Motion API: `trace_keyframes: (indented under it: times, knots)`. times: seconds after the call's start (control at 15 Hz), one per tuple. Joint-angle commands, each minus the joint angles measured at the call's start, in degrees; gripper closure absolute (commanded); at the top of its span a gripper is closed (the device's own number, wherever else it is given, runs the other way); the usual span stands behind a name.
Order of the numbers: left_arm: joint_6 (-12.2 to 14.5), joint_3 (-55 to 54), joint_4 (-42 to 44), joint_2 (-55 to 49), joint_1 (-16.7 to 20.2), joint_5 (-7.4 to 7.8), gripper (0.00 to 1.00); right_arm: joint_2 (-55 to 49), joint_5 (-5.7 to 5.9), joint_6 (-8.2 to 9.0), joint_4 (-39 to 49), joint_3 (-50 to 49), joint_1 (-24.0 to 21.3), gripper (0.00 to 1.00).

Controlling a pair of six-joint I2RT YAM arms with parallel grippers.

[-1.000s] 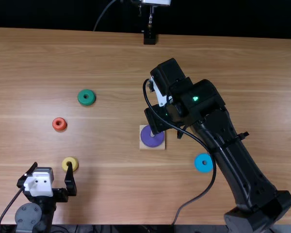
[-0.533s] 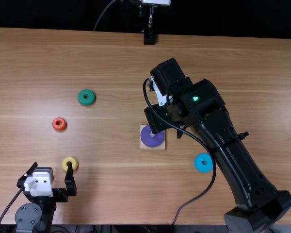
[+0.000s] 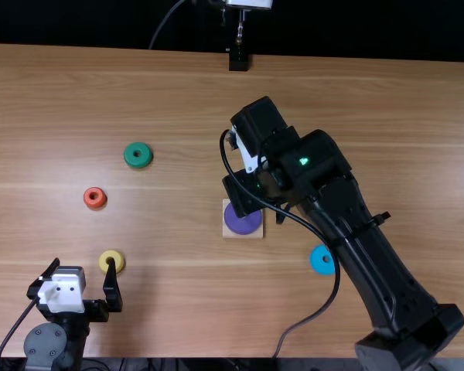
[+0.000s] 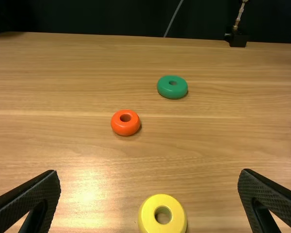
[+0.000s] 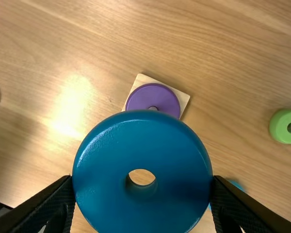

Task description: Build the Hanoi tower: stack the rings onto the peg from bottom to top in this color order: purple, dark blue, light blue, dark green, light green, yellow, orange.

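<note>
Right tool (image 5: 141, 187) clamped on glossy dark blue ring (image 5: 143, 131); flat purple ring (image 5: 153, 94) sits on square wooden base (image 5: 139, 80). Second stacking step, seemingly: align hole over peg (image 5: 153, 108), then lower. Left tool (image 4: 150, 175) spread apart.

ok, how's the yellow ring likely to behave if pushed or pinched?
Probably stiff: the yellow ring looks thick-walled and evenly round. Lying flat on the table, it should slide rather than roll if nudged. Its smooth, curved side might slip in an off-center pinch.
</note>
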Motion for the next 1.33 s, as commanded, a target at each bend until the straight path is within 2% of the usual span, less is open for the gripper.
trace_keyframes:
  times: [0.0,0.27,0.53,1.27]
  knots:
    - [0.5,-6.0,-4.4,-0.6,0.3,0.54,0.00,1.0,-0.04,0.48,0.0,0.8,0.4,1.00]
    - [0.5,-6.0,-4.4,-0.6,0.3,0.54,0.00,1.6,-0.04,0.48,0.2,1.0,0.3,1.00]
    - [0.5,-6.0,-4.4,-0.6,0.3,0.54,0.00,3.3,-0.04,0.17,4.9,2.3,0.0,1.00]
    - [0.5,-6.0,-4.4,-0.6,0.3,0.54,0.00,2.9,0.07,-0.47,4.2,1.5,-0.2,1.00]
